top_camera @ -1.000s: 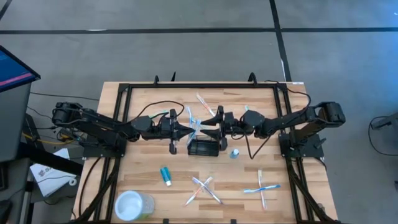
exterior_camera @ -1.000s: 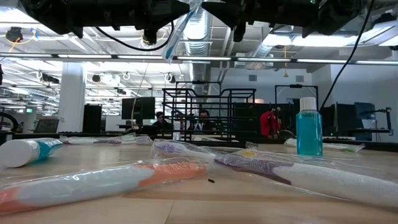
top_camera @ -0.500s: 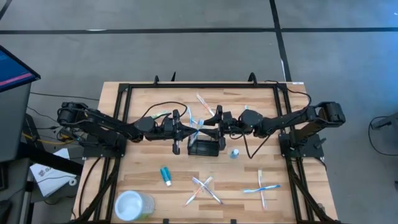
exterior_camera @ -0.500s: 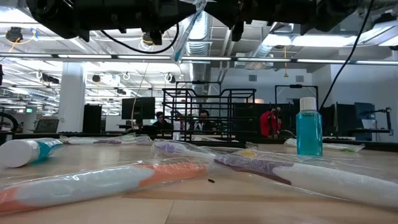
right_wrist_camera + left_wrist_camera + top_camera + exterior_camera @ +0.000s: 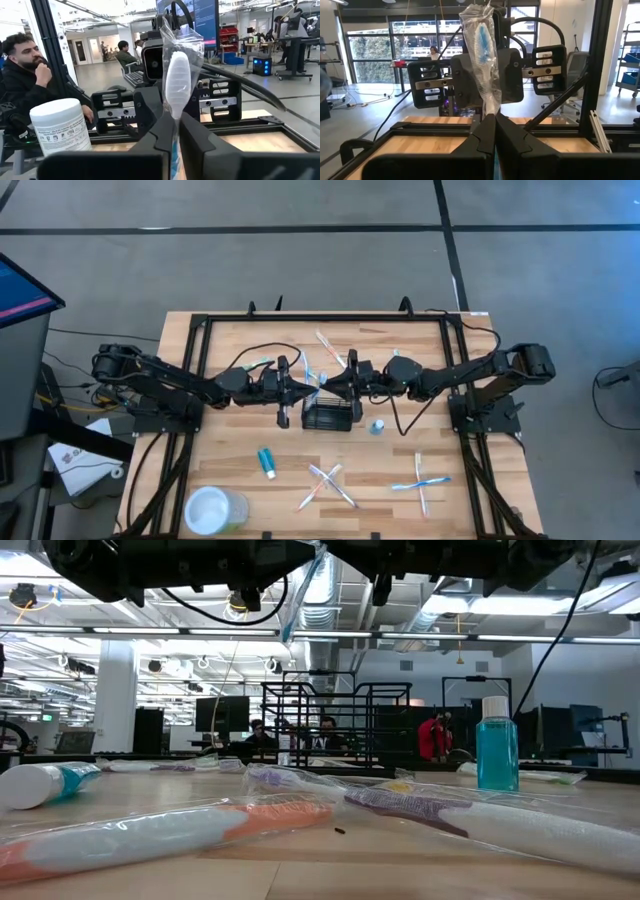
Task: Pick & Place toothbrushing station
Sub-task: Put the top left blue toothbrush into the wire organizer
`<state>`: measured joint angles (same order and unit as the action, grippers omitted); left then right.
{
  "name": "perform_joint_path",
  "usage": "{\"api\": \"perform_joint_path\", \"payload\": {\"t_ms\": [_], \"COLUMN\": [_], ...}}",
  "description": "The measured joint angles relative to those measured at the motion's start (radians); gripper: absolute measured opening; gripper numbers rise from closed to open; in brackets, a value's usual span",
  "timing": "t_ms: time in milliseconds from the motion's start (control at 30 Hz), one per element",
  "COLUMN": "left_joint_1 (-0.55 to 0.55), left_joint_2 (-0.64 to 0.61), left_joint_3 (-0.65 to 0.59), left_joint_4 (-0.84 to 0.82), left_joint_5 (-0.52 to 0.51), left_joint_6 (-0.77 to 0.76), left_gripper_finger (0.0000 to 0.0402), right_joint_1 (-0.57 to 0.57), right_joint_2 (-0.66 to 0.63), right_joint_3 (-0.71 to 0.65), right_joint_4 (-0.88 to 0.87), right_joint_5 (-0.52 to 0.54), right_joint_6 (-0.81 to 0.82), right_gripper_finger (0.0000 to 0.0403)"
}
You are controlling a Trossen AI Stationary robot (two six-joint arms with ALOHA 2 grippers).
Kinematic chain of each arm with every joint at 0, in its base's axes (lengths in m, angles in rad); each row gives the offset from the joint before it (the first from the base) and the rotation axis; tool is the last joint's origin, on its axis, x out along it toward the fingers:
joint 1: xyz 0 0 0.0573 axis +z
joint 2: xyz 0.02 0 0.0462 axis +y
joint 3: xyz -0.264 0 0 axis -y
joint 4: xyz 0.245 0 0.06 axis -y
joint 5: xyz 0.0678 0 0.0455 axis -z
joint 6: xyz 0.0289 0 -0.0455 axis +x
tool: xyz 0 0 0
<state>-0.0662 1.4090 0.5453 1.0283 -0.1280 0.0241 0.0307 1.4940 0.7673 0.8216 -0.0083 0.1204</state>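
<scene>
I see the toothbrushing station (image 5: 330,416) as a small black wire-mesh caddy, box-shaped, standing upright near the middle of the wooden table (image 5: 230,470); in the low view its open black frame (image 5: 335,727) rises behind the wrapped toothbrushes lying in front.

Both my arms meet just above and slightly behind the caddy. My left gripper (image 5: 308,388) has its fingers pressed together on a bagged toothbrush (image 5: 482,55) with blue bristles, the clear wrapper standing up from the fingertips. My right gripper (image 5: 327,386) faces it, fingers pinched on the same kind of wrapped toothbrush (image 5: 176,80), and the two grippers sit tip to tip. Neither touches the caddy; it stands just below them, toward the table's near side.

A small blue bottle (image 5: 377,426) stands just right of the caddy.
</scene>
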Motion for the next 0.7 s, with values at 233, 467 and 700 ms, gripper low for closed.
{"api": "perform_joint_path", "payload": {"t_ms": [233,467,700], "left_joint_1": [0.0,0.0,0.0], "left_joint_2": [0.0,0.0,0.0], "left_joint_3": [-0.001,-0.005,-0.005], "left_joint_4": [-0.004,-0.021,-0.044], "left_joint_5": [-0.007,-0.066,-0.068], "left_joint_6": [-0.002,-0.003,-0.003], "left_gripper_finger": [0.0012,0.0056,0.0077], "right_joint_1": [0.0,-0.001,0.0], "right_joint_2": [0.0,-0.01,-0.086], "right_joint_3": [0.001,0.001,-0.003], "right_joint_4": [-0.029,-0.097,-0.217], "right_joint_5": [-0.003,-0.003,0.009], "right_joint_6": [-0.004,-0.011,-0.029], "right_gripper_finger": [0.0009,0.0004,0.0003]}}
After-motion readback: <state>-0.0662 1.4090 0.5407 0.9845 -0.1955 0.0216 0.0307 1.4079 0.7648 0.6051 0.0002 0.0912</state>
